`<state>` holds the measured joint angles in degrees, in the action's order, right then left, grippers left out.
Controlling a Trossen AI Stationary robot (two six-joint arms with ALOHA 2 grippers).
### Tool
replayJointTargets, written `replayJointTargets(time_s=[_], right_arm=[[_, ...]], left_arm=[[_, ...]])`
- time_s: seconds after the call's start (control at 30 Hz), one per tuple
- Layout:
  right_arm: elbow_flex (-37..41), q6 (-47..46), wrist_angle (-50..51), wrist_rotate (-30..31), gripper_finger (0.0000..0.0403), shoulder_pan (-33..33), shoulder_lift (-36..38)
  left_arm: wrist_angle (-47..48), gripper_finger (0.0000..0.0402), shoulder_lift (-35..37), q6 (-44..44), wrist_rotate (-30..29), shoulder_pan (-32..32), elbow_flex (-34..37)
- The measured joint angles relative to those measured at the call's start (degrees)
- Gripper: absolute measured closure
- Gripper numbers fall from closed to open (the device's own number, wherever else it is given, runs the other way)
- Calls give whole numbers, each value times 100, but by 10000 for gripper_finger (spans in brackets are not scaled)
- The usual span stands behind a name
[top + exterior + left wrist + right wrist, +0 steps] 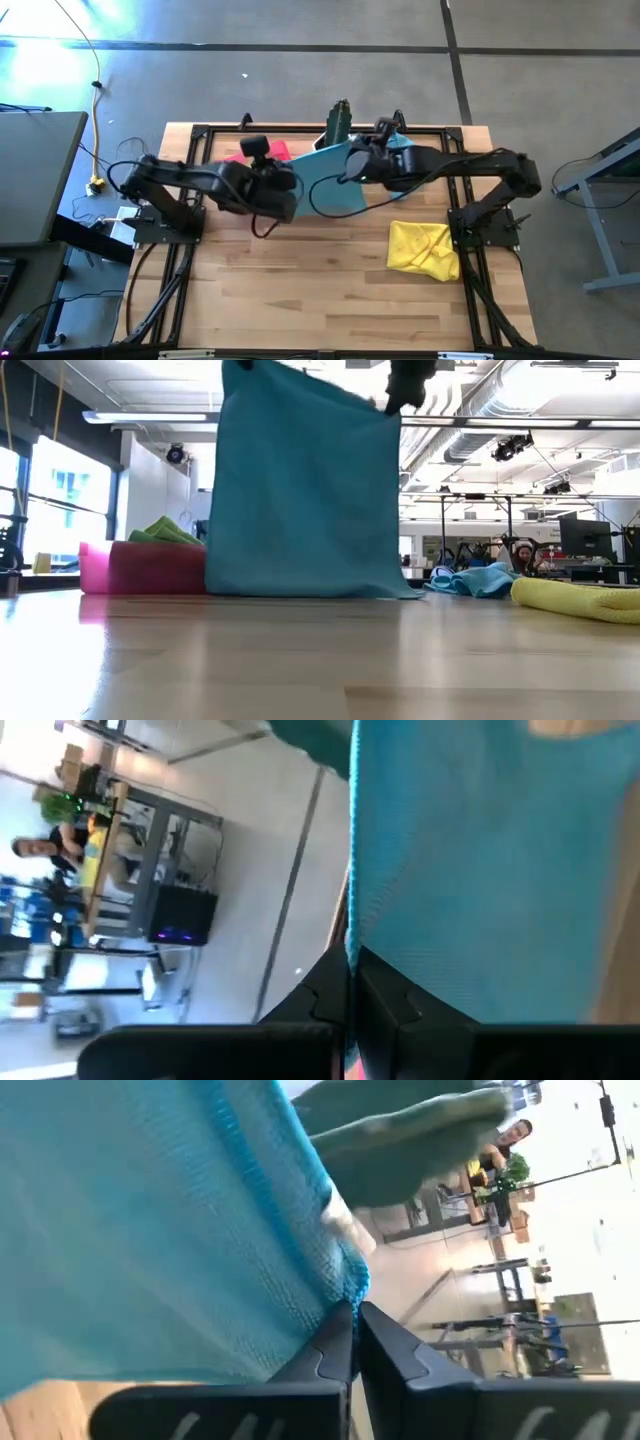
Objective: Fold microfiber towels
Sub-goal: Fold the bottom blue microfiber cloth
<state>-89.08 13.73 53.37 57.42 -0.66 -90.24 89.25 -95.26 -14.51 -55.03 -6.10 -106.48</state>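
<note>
One square teal-blue microfiber towel [305,490] pinched aloft by closed left gripper [350,982] and right gripper [355,1330], one crumpled yellow towel [424,249], no legible writing

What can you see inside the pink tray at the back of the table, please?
In the low view, lime green towels poke above the pink tray. The hanging blue towel, pinched by the left gripper and right gripper, hides the tray's other end.

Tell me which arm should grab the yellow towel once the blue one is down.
Right. The yellow towel lies beside the right arm's base, and the left gripper is across the table. Both it and the right gripper currently pinch the blue towel.
</note>
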Motion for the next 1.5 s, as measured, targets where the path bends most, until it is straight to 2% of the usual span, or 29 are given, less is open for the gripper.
replayJointTargets(time_s=[0.07, 0.17, 0.23, 0.3, 0.4, 0.53, 0.67, 0.77, 0.9, 1.13, 1.2, 1.37, 1.5], right_arm=[[-2, -145, -55, -223, 403, 91, 184], [-11, -488, 49, -970, 403, 271, 304], [-11, -998, 346, -1646, 403, 397, 290], [-11, -1709, 720, -2590, 403, 551, 183], [-6, -2372, 1137, -3400, 403, 957, -133], [-4, -2856, 1228, -3833, 403, 1606, -555], [-4, -3313, 1239, -3883, 403, 2122, -983], [-4, -3564, 1238, -4000, 403, 2458, -1288], [-4, -3728, 1095, -4010, 403, 2815, -1522], [-4, -4183, 820, -4076, 403, 3053, -1603], [-4, -4331, 687, -4414, 403, 3106, -1645], [-4, -4384, 473, -5357, 403, 3275, -1705], [-4, -4316, 433, -5771, 403, 3316, -1705]], left_arm=[[10, 401, 15, -84, 181, -1, -211], [-114, 401, 34, -92, 756, -105, -339], [-197, 401, 25, -356, 1480, -199, -286], [-365, 401, -30, -740, 2370, -354, -146], [-751, 401, -201, -942, 3006, -768, 199], [-1509, 401, -500, -1205, 3654, -1322, 703], [-2308, 401, -918, -1340, 3953, -1809, 1102], [-2678, 401, -1254, -1458, 4043, -2115, 1145], [-3033, 401, -1593, -1381, 4465, -2401, 1152], [-3290, 401, -1709, -1618, 4422, -2466, 1149], [-3404, 401, -1709, -1687, 4537, -2460, 1147], [-3711, 401, -1709, -1552, 5460, -2505, 1147], [-3769, 401, -1709, -1466, 5693, -2509, 1147]])
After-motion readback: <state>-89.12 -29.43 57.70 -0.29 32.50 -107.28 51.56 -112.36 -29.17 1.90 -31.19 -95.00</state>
